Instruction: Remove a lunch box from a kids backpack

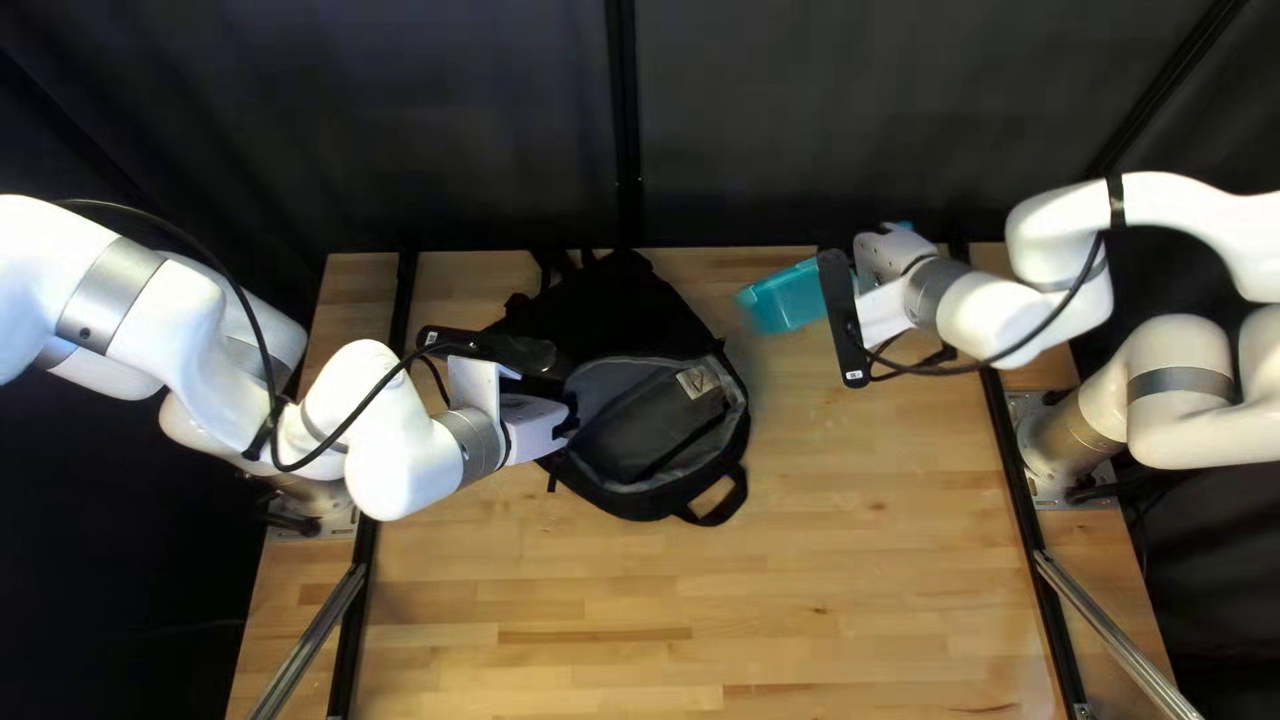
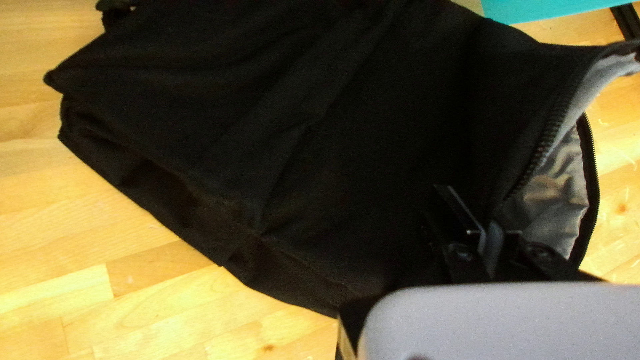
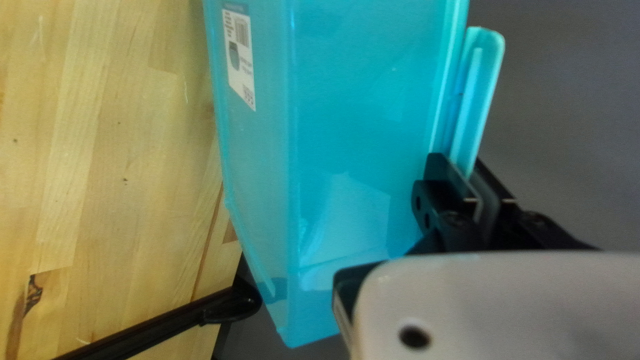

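Jaws of the left gripper (image 1: 571, 411) are closed on the backpack's (image 1: 627, 314) opening edge, one finger hidden by cloth. Those of the right gripper (image 1: 891, 251) grip the teal lunch box (image 1: 784, 296) at its rim. Box is outside the backpack, partly obscured, near the surface's (image 1: 827, 547) far edge. Wood shows from backpack to right-hand rail (image 1: 1032, 534).

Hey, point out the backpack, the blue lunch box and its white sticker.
Backpack (image 1: 630, 310): top left view, on its black outer cloth.
Lunch box (image 3: 360, 100): right wrist view, on its broad side.
Sticker (image 3: 239, 59): right wrist view, its middle.
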